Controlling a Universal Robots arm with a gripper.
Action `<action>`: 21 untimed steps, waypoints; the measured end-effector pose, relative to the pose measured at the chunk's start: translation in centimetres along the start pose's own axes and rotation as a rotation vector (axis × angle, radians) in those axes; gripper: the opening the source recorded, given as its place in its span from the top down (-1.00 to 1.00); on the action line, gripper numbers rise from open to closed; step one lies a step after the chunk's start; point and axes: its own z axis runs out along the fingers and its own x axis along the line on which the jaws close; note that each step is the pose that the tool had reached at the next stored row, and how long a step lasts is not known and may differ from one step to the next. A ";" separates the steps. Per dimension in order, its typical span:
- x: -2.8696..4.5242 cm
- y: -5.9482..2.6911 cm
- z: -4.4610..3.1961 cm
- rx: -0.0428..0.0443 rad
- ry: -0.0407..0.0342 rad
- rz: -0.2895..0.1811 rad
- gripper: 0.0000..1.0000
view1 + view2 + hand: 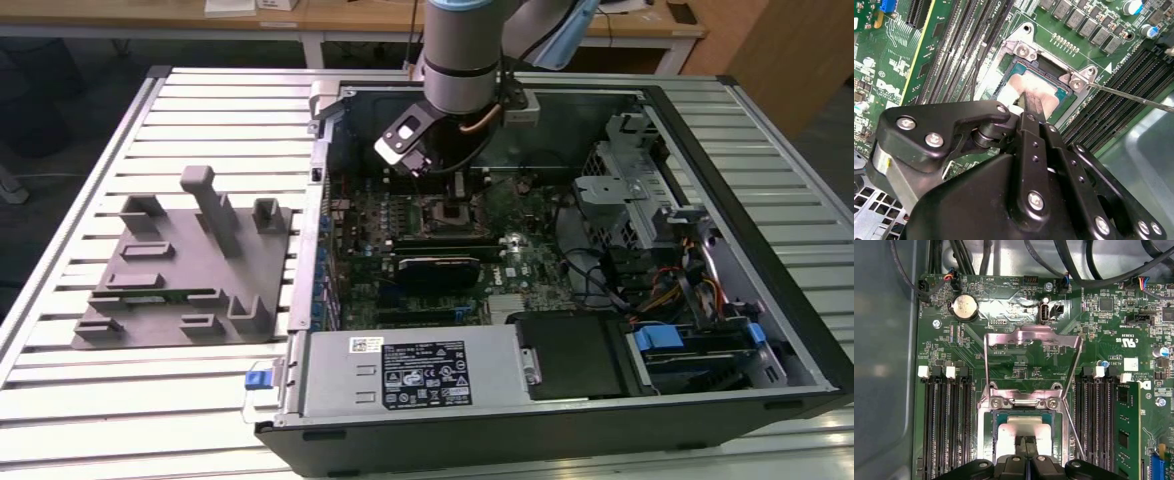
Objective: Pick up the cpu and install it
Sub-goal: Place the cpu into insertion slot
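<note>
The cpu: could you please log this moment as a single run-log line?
stage: install | pincer: shut, tips over cpu | cpu: lying flat in socket | load plate: raised open

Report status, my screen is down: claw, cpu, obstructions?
Claw shut, tips at the cpu top. Cpu lies in the socket. Load plate raised, lever swung aside.

The cpu (1009, 434) sits in the socket frame (1024, 401), between 2 memory-slot banks (946, 425).

Cpu (1009, 435) top pale smooth metal; load plate (1031, 337) shiny steel.
</note>
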 end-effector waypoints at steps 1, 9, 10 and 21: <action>0.00 0.00 0.04 0.0000 -0.0001 0.000 0.79; 0.02 0.01 0.01 -0.0012 0.0014 0.000 0.79; 0.03 0.03 -0.06 -0.0017 0.0023 0.000 0.79; -0.10 0.10 -2.46 -0.0006 0.0007 0.000 0.79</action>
